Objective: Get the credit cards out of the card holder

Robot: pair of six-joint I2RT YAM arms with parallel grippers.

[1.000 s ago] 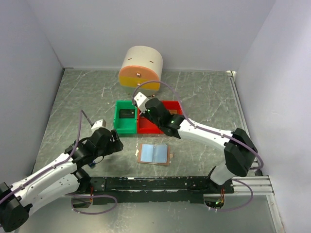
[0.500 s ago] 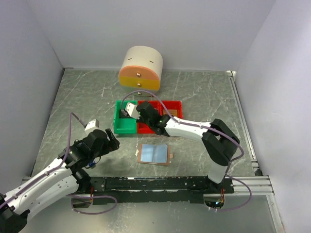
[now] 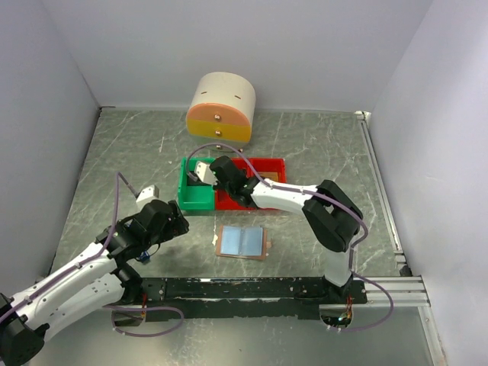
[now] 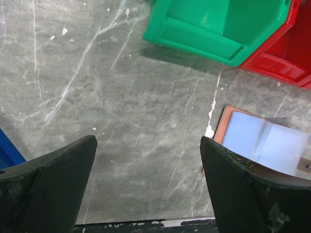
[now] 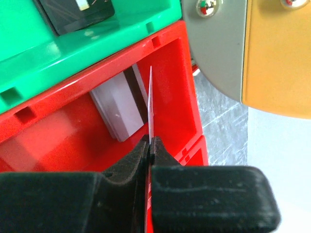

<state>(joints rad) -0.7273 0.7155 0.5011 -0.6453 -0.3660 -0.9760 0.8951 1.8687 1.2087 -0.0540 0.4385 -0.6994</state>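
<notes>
The card holder [image 3: 242,242] lies open and flat on the table, tan-brown with pale blue pockets; it also shows at the right of the left wrist view [image 4: 265,145]. My right gripper [image 3: 210,177] is over the green and red bins. In the right wrist view it [image 5: 149,143] is shut on a thin credit card [image 5: 150,104], seen edge-on and upright over the red bin [image 5: 192,121]. A grey card [image 5: 116,114] lies inside that bin. My left gripper [image 3: 175,226] is open and empty, left of the holder, low over bare table [image 4: 148,145].
A green bin [image 3: 197,197] with a black item [image 5: 77,14] adjoins the red bin [image 3: 267,164]. A round cream and orange drawer unit [image 3: 222,107] stands behind them. A small blue gadget [image 4: 7,153] lies by my left arm. Grey walls enclose the table.
My right gripper has come down with the card over the two bins, and its elbow has swung in. My left arm has shifted slightly.
</notes>
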